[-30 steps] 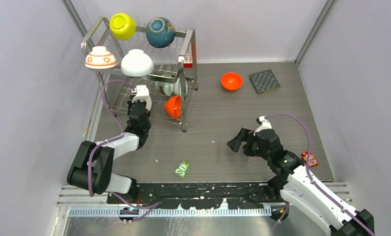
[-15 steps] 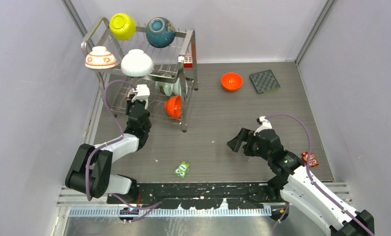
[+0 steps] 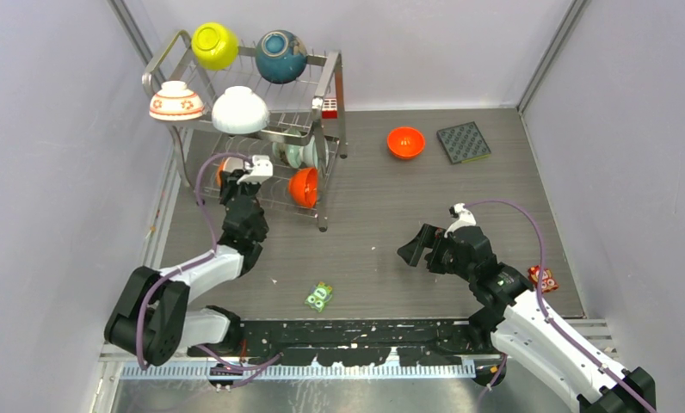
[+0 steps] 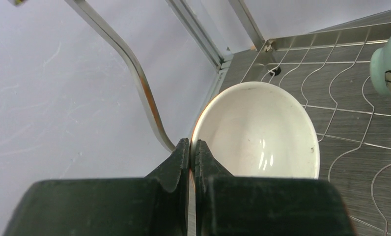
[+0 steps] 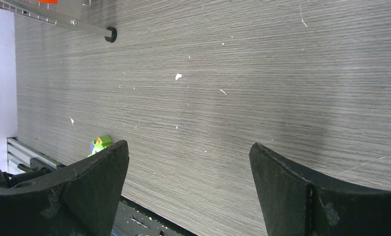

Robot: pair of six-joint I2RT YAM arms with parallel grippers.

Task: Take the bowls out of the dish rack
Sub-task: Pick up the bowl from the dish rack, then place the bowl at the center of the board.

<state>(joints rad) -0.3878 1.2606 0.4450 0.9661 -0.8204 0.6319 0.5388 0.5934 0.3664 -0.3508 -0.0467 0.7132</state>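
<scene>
Left gripper [image 4: 189, 147] pinched on rim of orange-edged bowl [image 4: 260, 132], lower tier of dish rack [image 3: 330, 86]. Right gripper [image 5: 187, 147] spread, empty, above table [image 3: 391, 224]. One orange bowl [image 3: 405, 142] unloaded onto table; seven others waiting in rack.

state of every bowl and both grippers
left gripper: shut on white-lined bowl
white-lined bowl: lower tier, gripped
right gripper: open, empty
yellow-green bowl: top tier, inverted
teal bowl: top tier, inverted
floral bowl: top tier, inverted
white bowl: top tier, inverted
two pale green bowls: lower tier, edgewise
racked orange bowl: lower tier, edgewise
table orange bowl: unloaded, upright
</scene>
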